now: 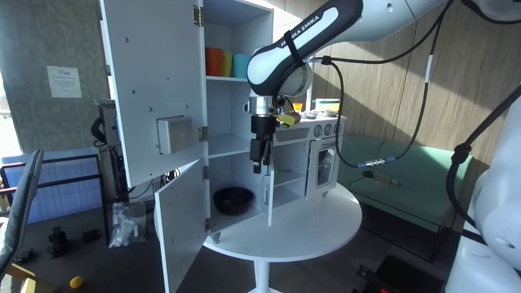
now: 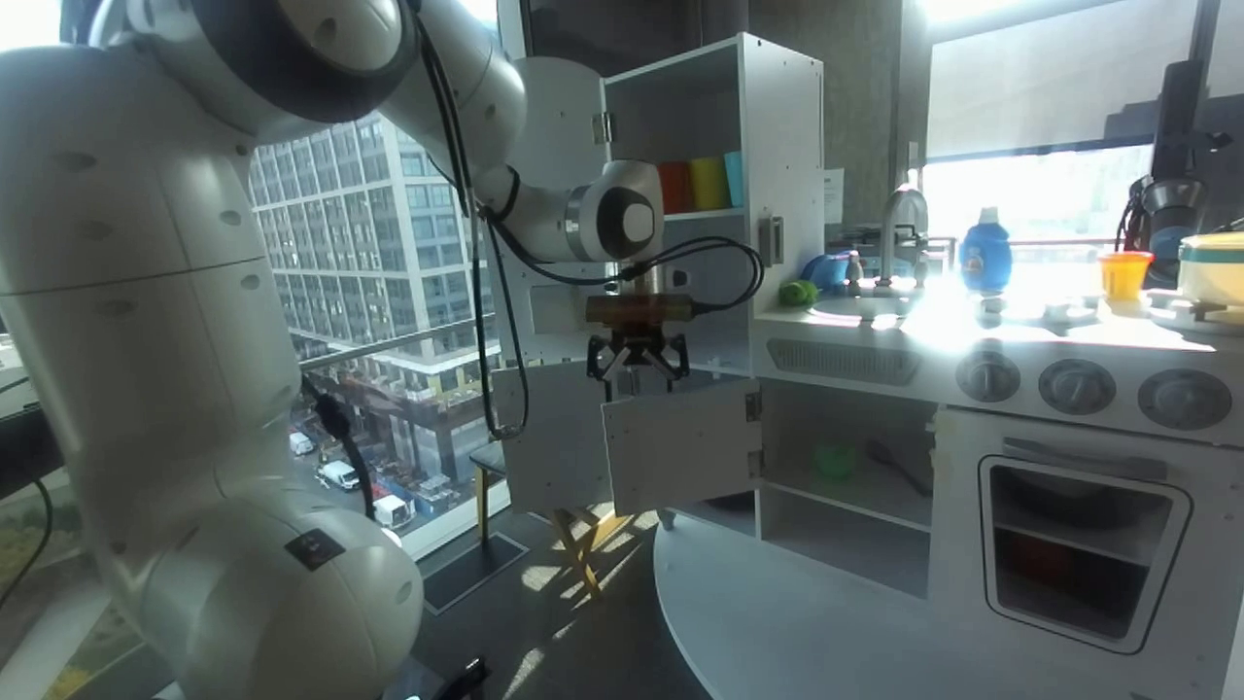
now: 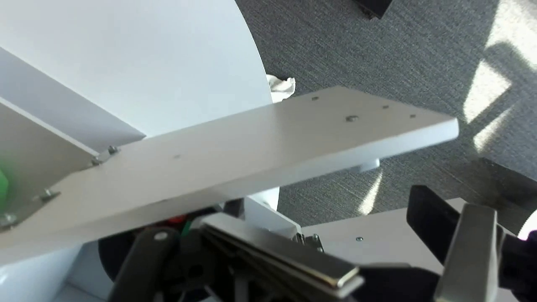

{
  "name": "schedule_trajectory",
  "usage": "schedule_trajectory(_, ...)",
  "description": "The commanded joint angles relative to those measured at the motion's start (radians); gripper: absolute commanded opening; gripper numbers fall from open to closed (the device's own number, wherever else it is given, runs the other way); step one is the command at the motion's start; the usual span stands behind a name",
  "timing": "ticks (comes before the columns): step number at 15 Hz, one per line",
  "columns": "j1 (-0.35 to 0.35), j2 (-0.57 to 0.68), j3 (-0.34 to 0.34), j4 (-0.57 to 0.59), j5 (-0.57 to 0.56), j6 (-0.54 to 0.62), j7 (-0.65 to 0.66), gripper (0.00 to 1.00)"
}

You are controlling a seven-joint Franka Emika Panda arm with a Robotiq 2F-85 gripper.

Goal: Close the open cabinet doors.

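1. Cabinet doors (image 1: pixel 154 89): both open, swung out on the left side of the tall cabinet (image 2: pixel 782 126) in both exterior views.
2. Upper door (image 1: pixel 140 53): upper left of frame in an exterior view, inner face showing, grey box (image 1: pixel 175 136) low down on it.
3. Lower door (image 1: pixel 183 219): lower left of centre there, just below the upper one, hinged to the same cabinet edge.
4. Gripper (image 1: pixel 261 162): points down near mid-frame in both exterior views. Jaws spread; wrist view has the fingers (image 3: pixel 474 247) well apart along the bottom.
5. Small kitchen door (image 2: pixel 680 447): open, mid-frame, just under the gripper in an exterior view; spans the middle of the wrist view. Touching or not, can't tell.
6. Cups (image 1: pixel 227 65), red, yellow and blue: on a cabinet shelf, top centre. Black bowl (image 1: pixel 233 201): on the cabinet floor, lower centre.
7. Toy kitchen (image 2: pixel 933 379): right half of an exterior view. On top, upper right: blue bottle (image 2: pixel 985 253), orange cup (image 2: pixel 1125 276), yellow pot (image 2: pixel 1215 267).
8. Round table (image 1: pixel 317 232): white, lower centre, under the toy kitchen. Green couch (image 1: pixel 390 199): right of frame.
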Motion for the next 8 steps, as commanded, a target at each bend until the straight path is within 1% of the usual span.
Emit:
schedule_trajectory(1, -0.034, -0.090, -0.028, -0.131, 0.026, 0.044, -0.021, 1.00)
schedule_trajectory(3, -0.049, -0.138, -0.048, -0.195, 0.024, 0.065, -0.015, 1.00)
schedule_trajectory(5, -0.066, -0.201, -0.063, -0.256, -0.019, 0.094, 0.017, 1.00)
schedule_trajectory(7, -0.088, -0.252, -0.076, -0.304, -0.072, 0.157, 0.064, 1.00)
schedule_trajectory(8, -0.098, -0.260, -0.087, -0.314, -0.073, 0.201, 0.088, 1.00)
